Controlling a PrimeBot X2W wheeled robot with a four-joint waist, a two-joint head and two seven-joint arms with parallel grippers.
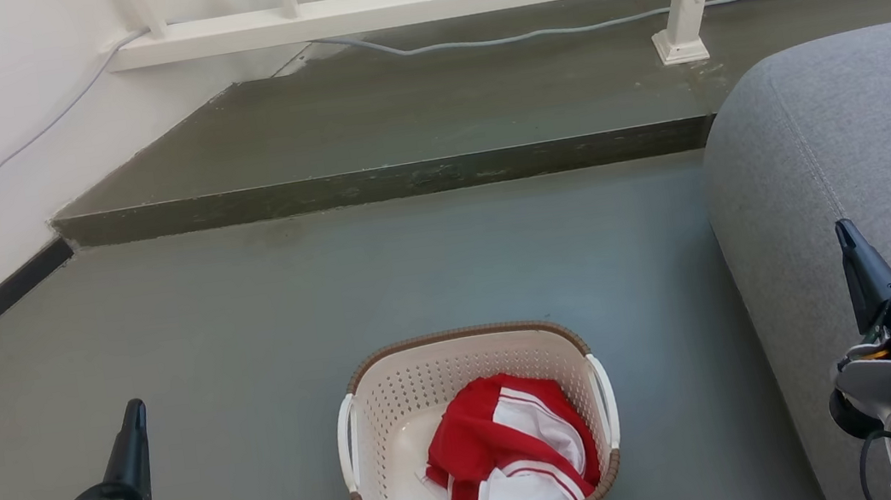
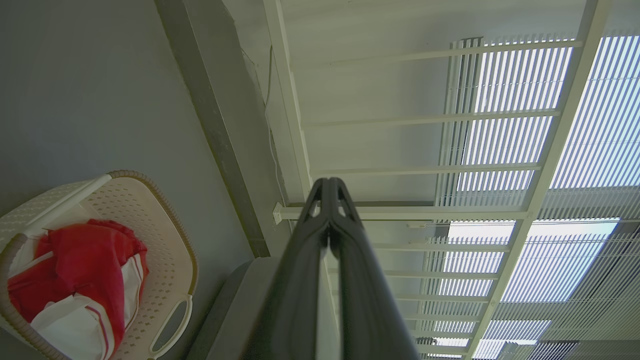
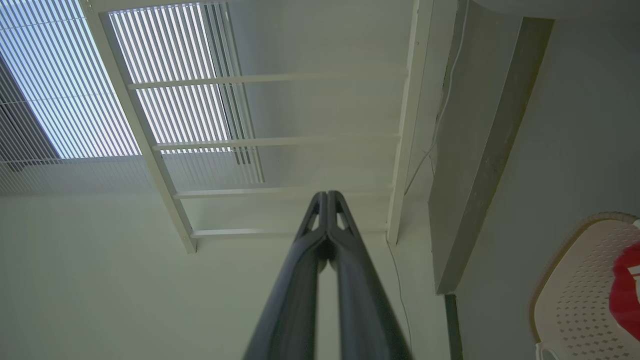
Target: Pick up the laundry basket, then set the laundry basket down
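Head view: laundry basket between jaws (both closed), touching neither.

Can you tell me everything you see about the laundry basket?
The laundry basket is cream plastic with little holes in its walls, a brown woven-look rim and a white handle on each side. It sits upright on the grey floor, holding crumpled red-and-white clothing. Nothing else touches it.
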